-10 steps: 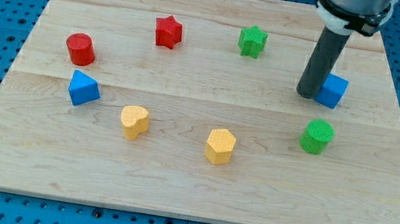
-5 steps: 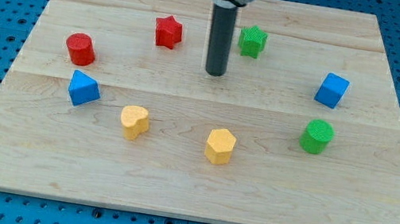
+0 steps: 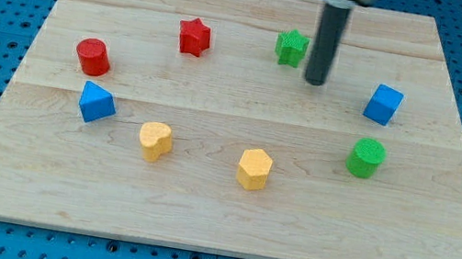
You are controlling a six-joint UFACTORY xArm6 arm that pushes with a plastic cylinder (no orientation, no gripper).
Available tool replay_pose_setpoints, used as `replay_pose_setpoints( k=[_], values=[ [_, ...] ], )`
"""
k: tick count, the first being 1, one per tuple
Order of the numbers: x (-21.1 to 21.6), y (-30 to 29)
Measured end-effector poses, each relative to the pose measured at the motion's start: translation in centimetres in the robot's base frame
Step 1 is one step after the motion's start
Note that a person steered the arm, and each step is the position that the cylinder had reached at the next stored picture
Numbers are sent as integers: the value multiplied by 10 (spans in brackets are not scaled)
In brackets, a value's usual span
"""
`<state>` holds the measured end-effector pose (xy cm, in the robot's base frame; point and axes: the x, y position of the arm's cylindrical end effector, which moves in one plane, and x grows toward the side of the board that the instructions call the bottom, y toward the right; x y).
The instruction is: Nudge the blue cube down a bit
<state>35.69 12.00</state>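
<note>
Blue and compact, your blue cube (image 3: 384, 104) sits near the wooden board's (image 3: 218, 211) right edge in the view, above the green cylinder (image 3: 366, 157). It has no long axis; it is turned slightly, one corner toward the view's bottom. You can read no writing anywhere. My tip (image 3: 315, 81) is to the cube's left, apart from it, just right of the green star (image 3: 291, 47). There are no fingers to open or close, only the bare rod, holding nothing.

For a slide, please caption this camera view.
My tip moves beside the green star block, left of the blue cube on the wooden board.
</note>
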Motion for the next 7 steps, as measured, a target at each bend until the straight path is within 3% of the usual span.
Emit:
replay_pose_setpoints(
  k=[2, 4, 6, 7],
  values=[
    [-31, 8],
    [-6, 102],
    [15, 61],
    [20, 131]
  ],
)
